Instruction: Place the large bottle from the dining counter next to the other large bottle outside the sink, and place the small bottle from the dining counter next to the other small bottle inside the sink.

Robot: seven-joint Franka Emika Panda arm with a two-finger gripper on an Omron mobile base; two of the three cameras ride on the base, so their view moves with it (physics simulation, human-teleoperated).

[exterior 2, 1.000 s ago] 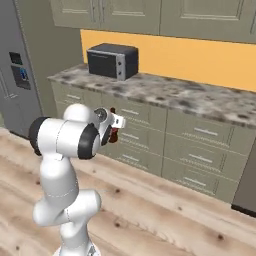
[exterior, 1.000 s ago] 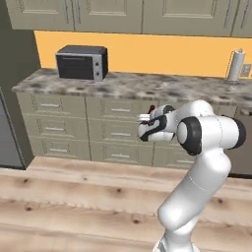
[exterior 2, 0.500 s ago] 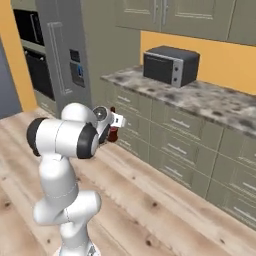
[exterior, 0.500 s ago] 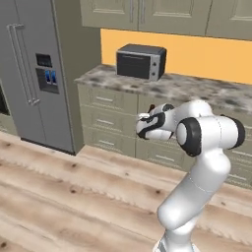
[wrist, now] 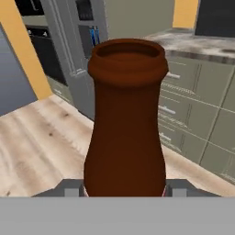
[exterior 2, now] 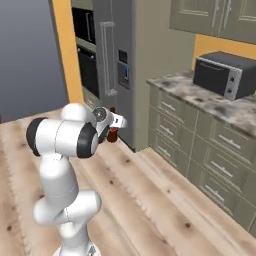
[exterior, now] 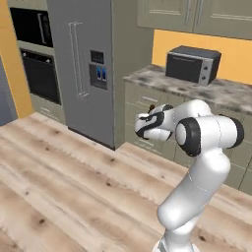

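A tall grey refrigerator (exterior: 86,69) stands at about ten o'clock in the left base view, with a dark built-in oven (exterior: 37,54) set in a sage-green cabinet at nine o'clock beside it. In the right base view the same refrigerator (exterior 2: 117,60) sits at twelve o'clock. To its right runs a mottled stone counter (exterior: 197,91) on sage-green drawers, reaching toward three o'clock; in the right base view that counter (exterior 2: 210,102) stretches from one to three o'clock. A dark toaster oven (exterior: 192,64) rests on it at about one o'clock, and appears at two o'clock in the right base view (exterior 2: 222,75). Pale wood flooring (exterior: 69,182) spreads across the lower half.

The gripper (exterior: 147,125) is held out level in front of the arm, near the picture's centre, above the floor and apart from the counter. Its fingers are closed partway on the large bottle from the dining counter (wrist: 126,124), gripping the brown body around the middle on both sides. In the hand view the bottle's open mouth sits at twelve o'clock. In the right base view a little of the bottle (exterior 2: 113,134) shows at the gripper (exterior 2: 116,125).
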